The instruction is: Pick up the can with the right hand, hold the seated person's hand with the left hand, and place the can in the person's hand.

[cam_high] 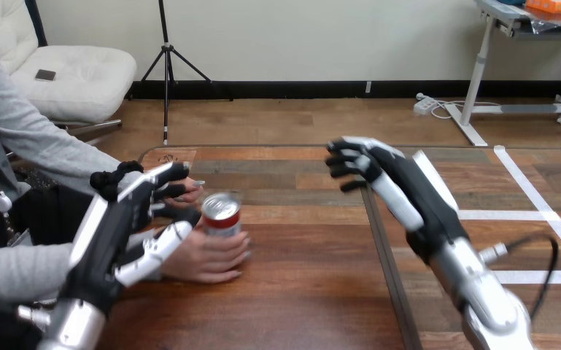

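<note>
**Table, near left edge: can is in the person's hand**

Wooden top, person seated at the left edge. The can stands upright, well off the far and near edges. The person's hand cups its base from below and in front, fingers wrapped around the lower part.

Left hand reaches in over the person's wrist, probably to steady it for the handover. Its fingers are stretched out and spread, tips just short of the can, and the thumb is splayed above the person's hand. I see no curl around the wrist, so it reads as hovering over it – not gripping.

Right hand is raised over the middle of the table, well apart from the can. Its fingers are loosely bent and apart – holding nothing. My read: the can is delivered and that hand is free.
</note>
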Controlling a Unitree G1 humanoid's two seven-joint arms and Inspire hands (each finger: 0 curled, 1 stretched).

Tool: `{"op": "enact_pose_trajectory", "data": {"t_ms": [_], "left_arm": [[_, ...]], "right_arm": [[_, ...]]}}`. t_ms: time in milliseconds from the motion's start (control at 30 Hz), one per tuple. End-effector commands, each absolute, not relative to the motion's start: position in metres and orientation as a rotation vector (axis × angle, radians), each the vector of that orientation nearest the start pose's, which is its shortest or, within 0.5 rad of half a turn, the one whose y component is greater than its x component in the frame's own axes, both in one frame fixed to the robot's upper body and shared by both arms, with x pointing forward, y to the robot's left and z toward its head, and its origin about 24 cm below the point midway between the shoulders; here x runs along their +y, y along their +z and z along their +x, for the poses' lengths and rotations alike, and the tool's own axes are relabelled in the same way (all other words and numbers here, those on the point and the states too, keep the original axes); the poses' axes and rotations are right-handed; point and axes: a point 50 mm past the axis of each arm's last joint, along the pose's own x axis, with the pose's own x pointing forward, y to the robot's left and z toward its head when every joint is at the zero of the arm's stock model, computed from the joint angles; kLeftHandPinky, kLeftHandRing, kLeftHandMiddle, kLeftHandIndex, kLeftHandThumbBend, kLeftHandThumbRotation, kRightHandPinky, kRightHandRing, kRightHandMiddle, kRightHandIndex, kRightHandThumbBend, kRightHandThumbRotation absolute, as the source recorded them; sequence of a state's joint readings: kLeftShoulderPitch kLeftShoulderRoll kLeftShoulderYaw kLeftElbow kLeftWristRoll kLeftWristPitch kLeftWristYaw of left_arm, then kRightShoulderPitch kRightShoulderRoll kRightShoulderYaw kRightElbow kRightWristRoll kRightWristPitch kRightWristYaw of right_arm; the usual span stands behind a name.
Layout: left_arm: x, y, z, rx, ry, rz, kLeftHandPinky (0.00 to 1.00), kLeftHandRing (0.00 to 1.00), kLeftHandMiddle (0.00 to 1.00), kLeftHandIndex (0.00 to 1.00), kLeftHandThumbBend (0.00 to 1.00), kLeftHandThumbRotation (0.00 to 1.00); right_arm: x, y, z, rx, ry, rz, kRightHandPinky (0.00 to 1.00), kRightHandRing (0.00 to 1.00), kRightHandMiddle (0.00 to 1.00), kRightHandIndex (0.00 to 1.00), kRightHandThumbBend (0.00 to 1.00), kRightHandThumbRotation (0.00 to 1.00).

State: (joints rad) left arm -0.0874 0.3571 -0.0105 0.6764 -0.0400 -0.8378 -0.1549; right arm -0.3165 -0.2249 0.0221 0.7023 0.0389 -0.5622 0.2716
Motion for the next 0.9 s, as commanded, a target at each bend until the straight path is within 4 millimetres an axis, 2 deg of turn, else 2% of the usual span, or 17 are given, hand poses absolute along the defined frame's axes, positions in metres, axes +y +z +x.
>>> {"op": "enact_pose_trajectory", "data": {"t_ms": [0,367,600,867], "left_arm": [[0.224,0.008,0.234,-0.275,-0.145,0.264,0.74,0.84,0.85,0.81,0.32,0.58],[0.216,-0.007,0.213,-0.226,-0.099,0.15,0.77,0.85,0.84,0.8,0.39,0.69],[0.212,-0.011,0.207,-0.228,-0.091,0.1,0.79,0.86,0.85,0.82,0.43,0.77],[0.204,-0.016,0.203,-0.229,-0.073,-0.004,0.81,0.87,0.85,0.83,0.42,0.79]], "right_arm": [[-0.177,0.027,0.288,-0.21,0.306,-0.139,0.67,0.73,0.75,0.76,0.91,0.97],[-0.179,-0.002,0.259,-0.138,0.317,-0.017,0.71,0.76,0.78,0.79,0.88,1.0],[-0.179,-0.013,0.249,-0.106,0.296,0.043,0.76,0.78,0.79,0.78,0.83,1.0],[-0.179,-0.017,0.245,-0.098,0.252,0.086,0.78,0.79,0.8,0.79,0.81,0.99]]}}
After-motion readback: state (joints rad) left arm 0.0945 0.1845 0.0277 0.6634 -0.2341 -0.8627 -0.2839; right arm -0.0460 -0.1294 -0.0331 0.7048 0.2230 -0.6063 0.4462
